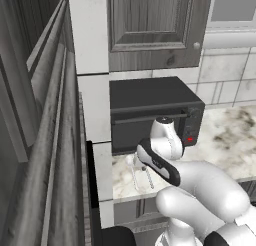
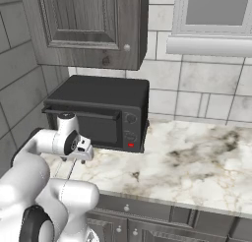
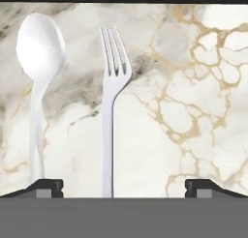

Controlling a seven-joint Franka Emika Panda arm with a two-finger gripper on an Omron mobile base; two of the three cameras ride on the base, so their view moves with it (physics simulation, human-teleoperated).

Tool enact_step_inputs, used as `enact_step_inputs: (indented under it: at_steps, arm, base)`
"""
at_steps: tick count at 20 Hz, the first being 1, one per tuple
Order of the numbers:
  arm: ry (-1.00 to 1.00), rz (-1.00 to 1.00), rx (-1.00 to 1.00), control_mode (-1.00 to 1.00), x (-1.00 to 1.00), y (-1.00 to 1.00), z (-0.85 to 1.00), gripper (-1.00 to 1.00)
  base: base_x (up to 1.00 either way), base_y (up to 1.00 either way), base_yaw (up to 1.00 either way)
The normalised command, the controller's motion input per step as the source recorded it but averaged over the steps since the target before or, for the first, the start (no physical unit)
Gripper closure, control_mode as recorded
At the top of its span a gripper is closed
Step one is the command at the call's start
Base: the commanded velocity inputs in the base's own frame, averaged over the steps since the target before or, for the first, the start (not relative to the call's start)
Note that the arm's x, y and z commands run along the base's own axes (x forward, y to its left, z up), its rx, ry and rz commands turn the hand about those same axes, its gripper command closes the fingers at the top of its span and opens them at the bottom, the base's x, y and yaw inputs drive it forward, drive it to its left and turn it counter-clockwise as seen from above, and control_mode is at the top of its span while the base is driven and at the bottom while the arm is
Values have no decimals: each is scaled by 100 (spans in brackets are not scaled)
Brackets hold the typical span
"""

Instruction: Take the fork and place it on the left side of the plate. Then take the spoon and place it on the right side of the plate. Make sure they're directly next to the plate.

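Observation:
In the hand view the fork lies on the marble counter with its prongs toward the top of the picture. The spoon lies parallel to it on its left, bowl toward the top. My gripper hangs open just above them. The fork's handle runs down between the two fingertips, slightly left of centre, and the spoon's handle ends by the left fingertip. Nothing is held. In the right base view the gripper points down at the counter in front of the toaster oven. The plate is out of view.
A black toaster oven stands on the counter right behind the hand, under a dark wood wall cabinet. A wall panel bounds the counter on the left. The marble counter stretches away to the right.

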Motion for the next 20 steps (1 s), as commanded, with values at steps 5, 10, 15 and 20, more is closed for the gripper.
enact_step_inputs:
  at_steps: [5, 10, 15, 20]
  arm:
    - [0, 0, 2, -100, 9, 8, -9, -100]
    - [0, 0, 8, -100, 7, 0, -14, -100]
    - [0, 0, 8, -100, 9, 0, -19, -100]
    - [0, 0, 5, -100, 7, 5, -23, -100]
  base:
    - [0, 0, 0]
    - [0, 0, 0]
    - [0, 0, 0]
    - [0, 0, 0]
